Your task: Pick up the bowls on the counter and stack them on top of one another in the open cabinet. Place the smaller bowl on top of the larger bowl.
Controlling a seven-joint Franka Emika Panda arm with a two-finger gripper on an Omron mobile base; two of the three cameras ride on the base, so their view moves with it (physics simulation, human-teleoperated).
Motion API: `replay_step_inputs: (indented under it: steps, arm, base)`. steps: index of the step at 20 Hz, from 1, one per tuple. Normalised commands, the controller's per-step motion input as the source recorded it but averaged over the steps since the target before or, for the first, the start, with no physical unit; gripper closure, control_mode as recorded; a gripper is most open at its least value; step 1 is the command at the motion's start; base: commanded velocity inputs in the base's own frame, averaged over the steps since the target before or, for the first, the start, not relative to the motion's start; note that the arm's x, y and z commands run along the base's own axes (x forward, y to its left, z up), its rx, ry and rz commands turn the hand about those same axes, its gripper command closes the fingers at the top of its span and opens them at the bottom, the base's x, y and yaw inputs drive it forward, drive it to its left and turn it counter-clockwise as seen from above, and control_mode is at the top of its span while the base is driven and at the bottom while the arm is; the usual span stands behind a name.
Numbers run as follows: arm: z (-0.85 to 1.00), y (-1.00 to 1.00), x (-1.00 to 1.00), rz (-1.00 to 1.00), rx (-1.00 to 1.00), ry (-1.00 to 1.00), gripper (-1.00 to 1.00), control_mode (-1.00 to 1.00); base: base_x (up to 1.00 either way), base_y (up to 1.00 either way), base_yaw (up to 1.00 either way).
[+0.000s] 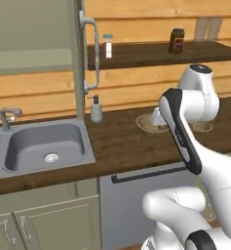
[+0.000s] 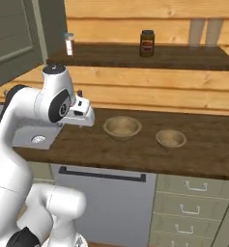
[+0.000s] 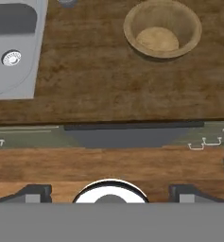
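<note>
2 bowls sit apart on the surface point(image 2: 135, 149); the hand point(image 3: 108, 191) hangs spread and empty above its front edge.

The right base view shows both whole: the large bowl point(image 2: 122, 127) left, the small bowl point(image 2: 171, 138) right. In the left base view the arm hides most of each. The hand view gives the large bowl from above and 1 sink point(image 3: 9, 52) corner. Both base views show the open cabinet point(image 1: 34, 53), the left alone 1 tap point(image 1: 9, 116) and 1 soap bottle point(image 1: 96, 110). 1 jar point(image 2: 146, 43) stands on the shelf point(image 2: 183, 57).
</note>
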Motion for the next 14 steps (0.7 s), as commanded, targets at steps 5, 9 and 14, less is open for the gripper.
replay_step_inputs:
  steps: [5, 9, 14]
  arm:
    - [0.0, 0.0, 0.0, 0.0, 0.0, 0.0, -1.0, 1.0]
    - [0.0, 0.0, 0.0, 0.0, 0.0, 0.0, -1.0, 1.0]
    - [0.0, 0.0, 0.0, 0.0, 0.0, 0.0, -1.0, 1.0]
  base:
    - [0.6, -1.0, -0.05]
    - [0.14, -1.0, -0.02]
    - [0.47, -0.49, 0.1]
